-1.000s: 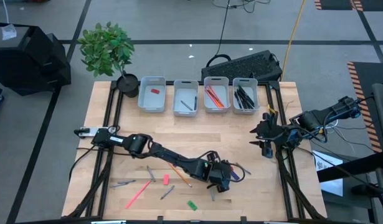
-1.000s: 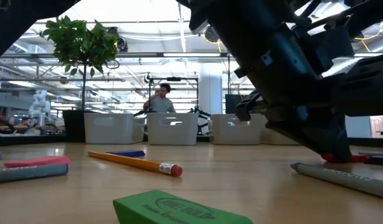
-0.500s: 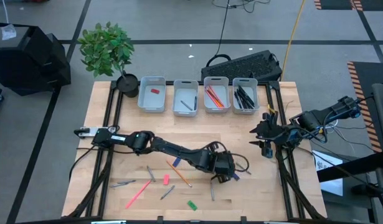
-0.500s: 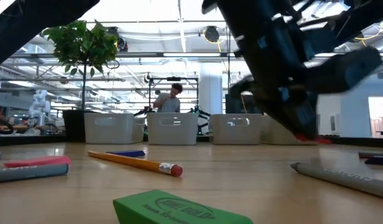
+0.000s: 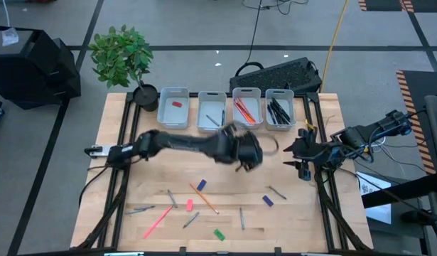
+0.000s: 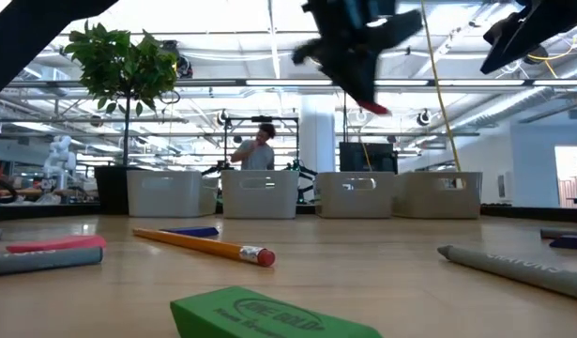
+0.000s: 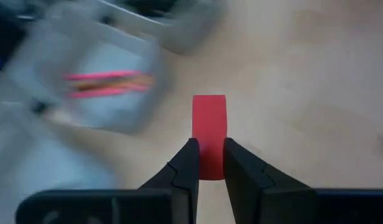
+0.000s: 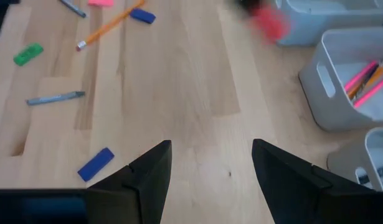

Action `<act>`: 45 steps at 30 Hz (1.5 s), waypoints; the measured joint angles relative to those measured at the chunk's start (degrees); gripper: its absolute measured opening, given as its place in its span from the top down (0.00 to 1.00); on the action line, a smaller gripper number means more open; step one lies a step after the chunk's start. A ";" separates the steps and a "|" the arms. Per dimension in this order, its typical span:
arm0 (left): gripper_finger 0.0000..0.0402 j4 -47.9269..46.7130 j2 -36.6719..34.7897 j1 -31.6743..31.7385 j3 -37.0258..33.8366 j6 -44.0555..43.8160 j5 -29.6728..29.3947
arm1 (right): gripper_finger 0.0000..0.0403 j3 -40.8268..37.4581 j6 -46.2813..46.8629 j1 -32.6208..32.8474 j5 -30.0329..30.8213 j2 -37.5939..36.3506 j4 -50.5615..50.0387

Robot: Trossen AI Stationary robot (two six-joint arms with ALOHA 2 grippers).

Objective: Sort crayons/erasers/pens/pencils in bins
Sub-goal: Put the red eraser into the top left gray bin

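Erasers are the concern here: a red eraser sits pinched between the closed fingers of the left gripper, carried in the air at the centre of the high view, just below the row of bins. It looks light, stiff and slightly grippy, so a hold across its narrow sides near one end, as now, should suffice. The right gripper waits at the table's right edge, fingers spread wide and empty.
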 joint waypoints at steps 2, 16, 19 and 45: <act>0.84 -0.94 -1.75 2.13 0.06 0.76 -1.88 | 0.47 0.00 -1.25 0.00 0.04 -0.02 1.65; 0.84 -22.04 -9.90 15.89 0.07 1.58 -6.03 | 0.47 0.00 -3.82 0.00 -0.04 0.04 4.32; 0.84 -26.42 -11.00 17.73 0.02 0.55 -6.66 | 0.47 0.01 -2.56 0.00 0.30 0.07 4.28; 0.84 5.79 -56.34 28.69 -71.31 -14.17 1.00 | 0.47 0.00 12.50 -8.11 3.09 20.77 24.37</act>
